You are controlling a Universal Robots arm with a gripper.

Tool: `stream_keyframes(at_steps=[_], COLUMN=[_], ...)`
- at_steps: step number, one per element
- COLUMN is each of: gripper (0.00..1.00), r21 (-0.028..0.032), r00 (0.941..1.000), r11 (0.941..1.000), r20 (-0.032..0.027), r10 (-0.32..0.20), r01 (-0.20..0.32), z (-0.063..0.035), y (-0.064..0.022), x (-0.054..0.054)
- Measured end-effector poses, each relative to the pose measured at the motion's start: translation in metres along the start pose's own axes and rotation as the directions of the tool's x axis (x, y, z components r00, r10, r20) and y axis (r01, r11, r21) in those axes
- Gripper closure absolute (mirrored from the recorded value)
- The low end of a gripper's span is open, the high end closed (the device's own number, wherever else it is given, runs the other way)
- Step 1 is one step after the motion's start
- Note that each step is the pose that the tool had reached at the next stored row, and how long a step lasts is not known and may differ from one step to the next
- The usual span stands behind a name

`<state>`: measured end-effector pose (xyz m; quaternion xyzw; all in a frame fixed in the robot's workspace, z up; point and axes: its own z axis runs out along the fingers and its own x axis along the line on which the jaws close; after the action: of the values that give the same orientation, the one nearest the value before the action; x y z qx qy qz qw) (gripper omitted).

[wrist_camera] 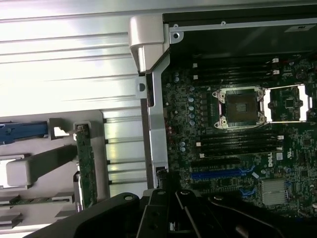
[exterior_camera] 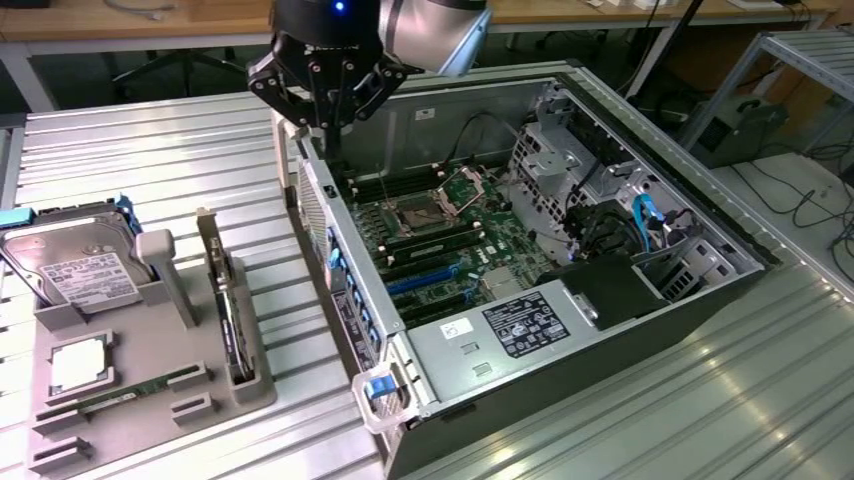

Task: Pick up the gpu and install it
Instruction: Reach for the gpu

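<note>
1. One drive [exterior_camera: 74, 268] and one gpu [exterior_camera: 227, 300] stand in one tray [exterior_camera: 147, 347], well apart from the fingers, toward the exterior view's left.
2. One gripper [exterior_camera: 327, 125], its fingers pressed together and empty, hangs just above the wall of one case [exterior_camera: 641, 350].
3. The wrist view shows the gpu [wrist_camera: 86, 168] green-faced; the exterior view shows it edge-on.

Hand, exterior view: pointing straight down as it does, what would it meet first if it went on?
Probably the rim of the computer case side wall, right beneath the hand; depth is unclear, so it might slip inside toward the motherboard.
</note>
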<state>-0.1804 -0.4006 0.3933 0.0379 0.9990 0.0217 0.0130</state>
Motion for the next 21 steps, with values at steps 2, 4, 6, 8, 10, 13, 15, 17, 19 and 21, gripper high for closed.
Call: stream_keyframes(at_steps=[2, 4, 6, 8, 10, 13, 15, 17, 19, 21], gripper=[0.89, 0.89, 0.89, 0.89, 0.89, 0.89, 0.89, 0.89, 0.89, 0.89], r21=[0.0000, -0.0001, -0.0001, -0.0001, -0.0001, -0.0001, 0.0000, 0.0000, 0.0000, -0.0001], r00=[1.0000, 1.0000, 1.0000, 1.0000, 1.0000, 1.0000, 1.0000, 1.0000, 1.0000, 1.0000], r11=[1.0000, 1.0000, 1.0000, 1.0000, 1.0000, 1.0000, 1.0000, 1.0000, 1.0000, 1.0000], r20=[0.0000, 0.0001, 0.0001, 0.0001, 0.0001, 0.0001, 0.0000, 0.0001, 0.0000, 0.0000], r10=[0.000, 0.000, 0.000, 0.000, 0.000, 0.000, 0.000, 0.000, 0.000, 0.000], r01=[0.000, 0.000, 0.000, 0.000, 0.000, 0.000, 0.000, 0.000, 0.000, 0.000], z=[-0.0001, -0.0001, -0.0001, -0.0002, -0.0003, -0.0004, -0.0005, -0.0006, -0.0008, -0.0008], y=[-0.0003, -0.0006, -0.0009, -0.0013, -0.0016, -0.0022, -0.0025, -0.0031, -0.0039, -0.0046], x=[0.002, 0.004, 0.006, 0.008, 0.011, 0.015, 0.017, 0.021, 0.025, 0.028])
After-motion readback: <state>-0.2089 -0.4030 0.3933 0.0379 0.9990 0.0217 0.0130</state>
